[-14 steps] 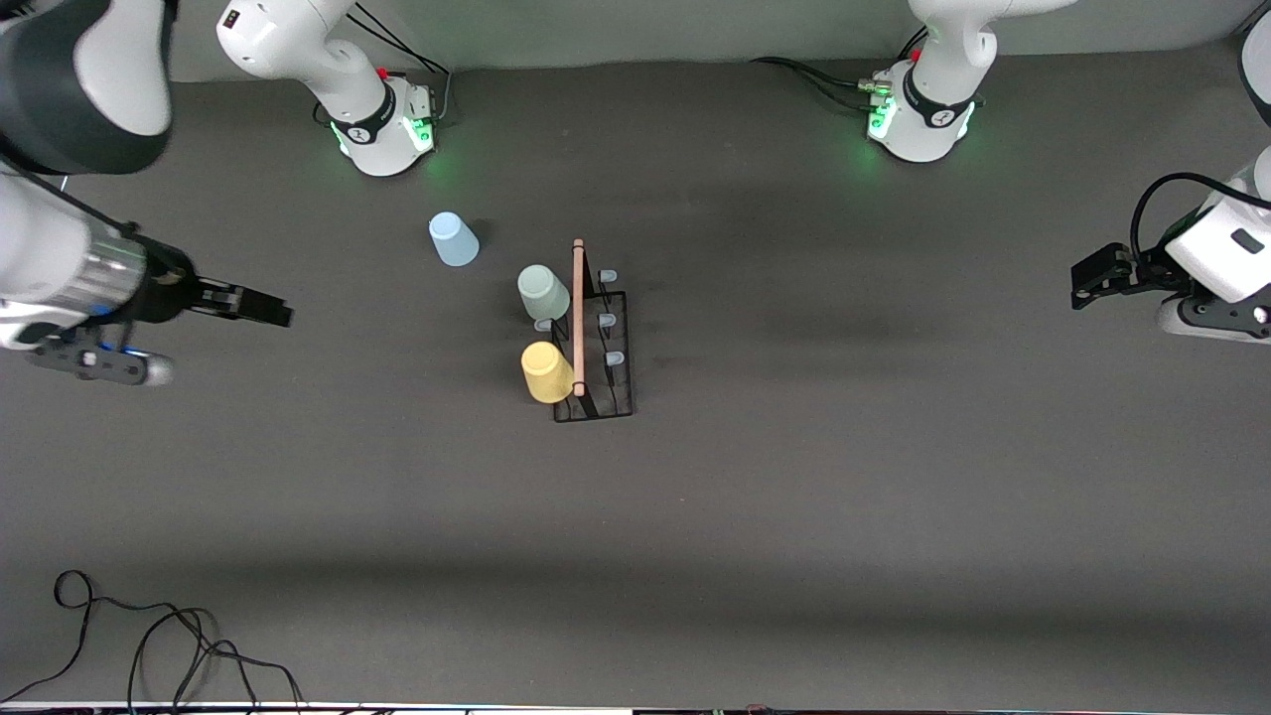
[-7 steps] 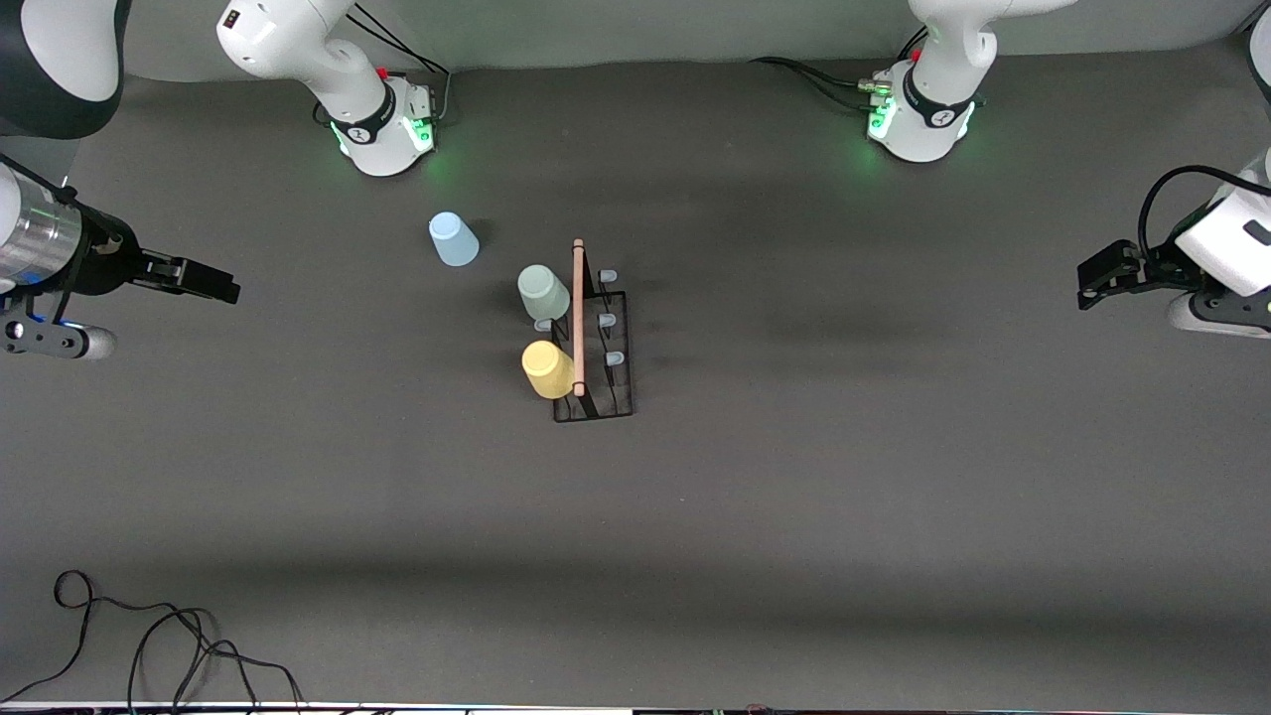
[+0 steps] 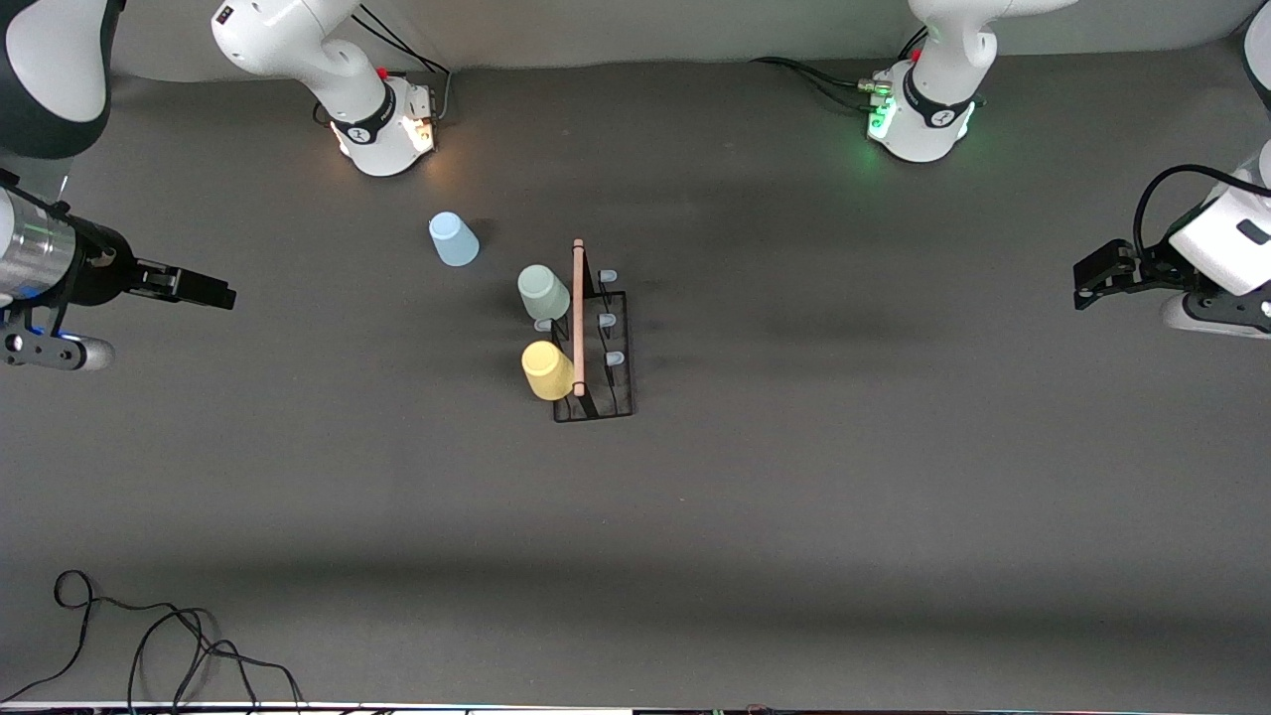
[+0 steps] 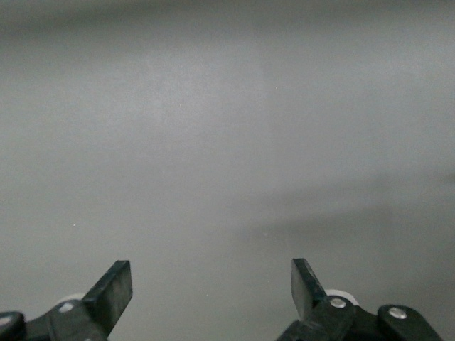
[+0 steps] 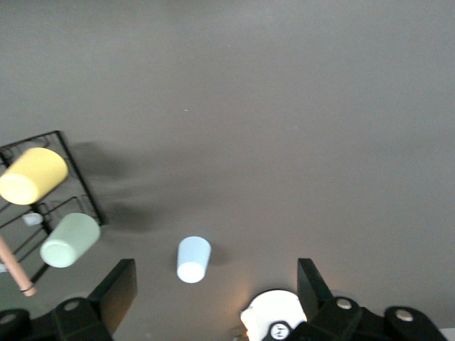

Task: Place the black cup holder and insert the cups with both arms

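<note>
One high camera and two wrist cameras

The front view looks down from high across the tabletop (image 3: 794, 516), facing both bases. The left wrist view faces bare tabletop only; the right wrist view, from well off, shares the cup holder (image 5: 43, 206) (image 3: 594, 348) and blue cup (image 5: 193, 259) (image 3: 453, 239).

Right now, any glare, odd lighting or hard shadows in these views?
Front view: the right arm's base glows warm orange, the left arm's base green; soft shadow bands cross the table. Right wrist view: soft shadows beside the black cup holder. Left wrist view: even grey, no glare.
</note>
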Controlling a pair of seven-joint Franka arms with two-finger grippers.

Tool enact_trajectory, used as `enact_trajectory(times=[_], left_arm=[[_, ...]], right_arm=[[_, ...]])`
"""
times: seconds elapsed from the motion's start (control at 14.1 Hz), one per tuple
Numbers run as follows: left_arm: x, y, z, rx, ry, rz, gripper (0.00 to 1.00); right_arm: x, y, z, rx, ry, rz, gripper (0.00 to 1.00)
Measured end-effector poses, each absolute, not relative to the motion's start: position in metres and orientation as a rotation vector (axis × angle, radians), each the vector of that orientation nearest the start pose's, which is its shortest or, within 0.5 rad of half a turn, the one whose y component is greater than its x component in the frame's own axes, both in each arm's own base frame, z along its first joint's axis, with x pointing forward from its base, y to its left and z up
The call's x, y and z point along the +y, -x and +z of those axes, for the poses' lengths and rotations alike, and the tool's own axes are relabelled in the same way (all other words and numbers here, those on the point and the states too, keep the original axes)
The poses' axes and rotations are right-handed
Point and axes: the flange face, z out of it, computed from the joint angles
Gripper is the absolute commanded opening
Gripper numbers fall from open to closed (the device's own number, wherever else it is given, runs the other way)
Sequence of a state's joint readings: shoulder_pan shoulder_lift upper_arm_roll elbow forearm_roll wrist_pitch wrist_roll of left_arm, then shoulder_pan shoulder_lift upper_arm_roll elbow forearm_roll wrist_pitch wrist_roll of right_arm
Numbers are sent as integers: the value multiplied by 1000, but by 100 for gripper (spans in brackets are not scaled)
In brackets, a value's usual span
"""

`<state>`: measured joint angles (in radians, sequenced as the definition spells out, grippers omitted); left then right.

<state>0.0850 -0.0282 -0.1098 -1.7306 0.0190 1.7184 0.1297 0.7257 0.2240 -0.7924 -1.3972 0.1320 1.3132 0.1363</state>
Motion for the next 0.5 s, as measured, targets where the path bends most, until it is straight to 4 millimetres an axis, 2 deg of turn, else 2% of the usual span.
enact_trajectory(times=[0.5], left_arm=[[-13,-555,577,246,3108,-21,100]], right_arm=[[11,-564,606,213,3136,348,100]])
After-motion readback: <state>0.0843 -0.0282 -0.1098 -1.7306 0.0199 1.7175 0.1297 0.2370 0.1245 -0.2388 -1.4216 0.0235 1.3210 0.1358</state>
